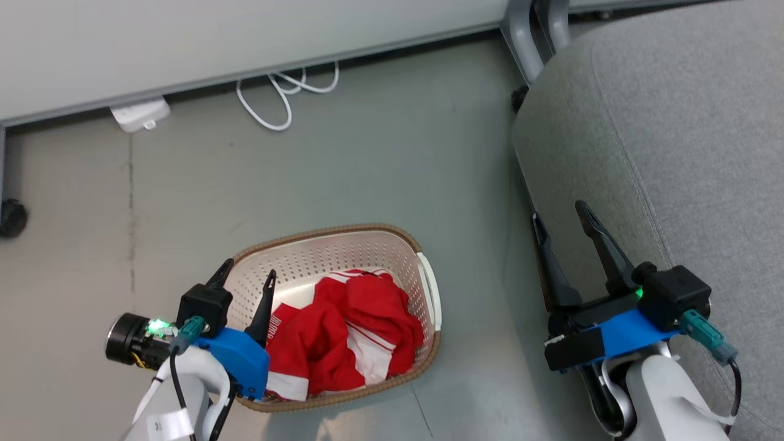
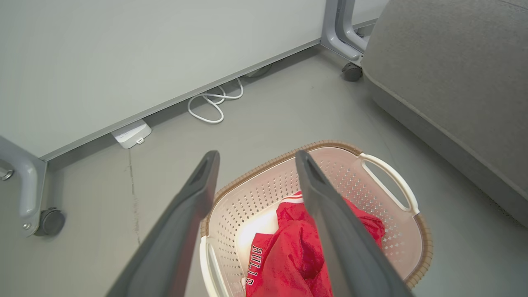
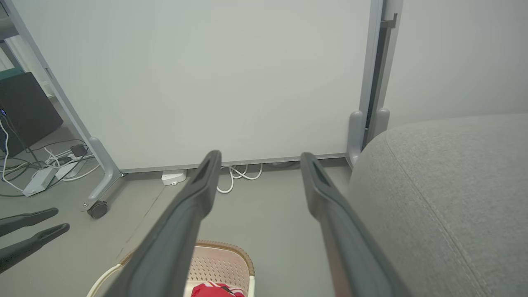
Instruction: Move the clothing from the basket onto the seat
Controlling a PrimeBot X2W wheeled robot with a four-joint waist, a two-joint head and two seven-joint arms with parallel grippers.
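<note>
The red and white clothing (image 1: 343, 327) lies bunched in the cream basket (image 1: 343, 240) with a brown rim, standing on the floor. In the left wrist view the clothing (image 2: 288, 255) shows white lettering inside the basket (image 2: 387, 181). My left gripper (image 1: 248, 272) hovers open over the basket's left rim, nothing between its fingers. My right gripper (image 1: 560, 217) stands open at the front edge of the grey seat (image 1: 674, 141), holding nothing. The right wrist view shows the seat (image 3: 445, 198), the basket (image 3: 222, 260) and a bit of clothing (image 3: 212, 290) below.
A white partition panel (image 1: 184, 43) on grey castered legs (image 1: 527, 37) runs along the back. A white cable (image 1: 282, 92) and a white power block (image 1: 139, 114) lie at its foot. A caster (image 1: 12, 217) sits at far left. Bare grey floor (image 1: 367, 165) separates basket and seat.
</note>
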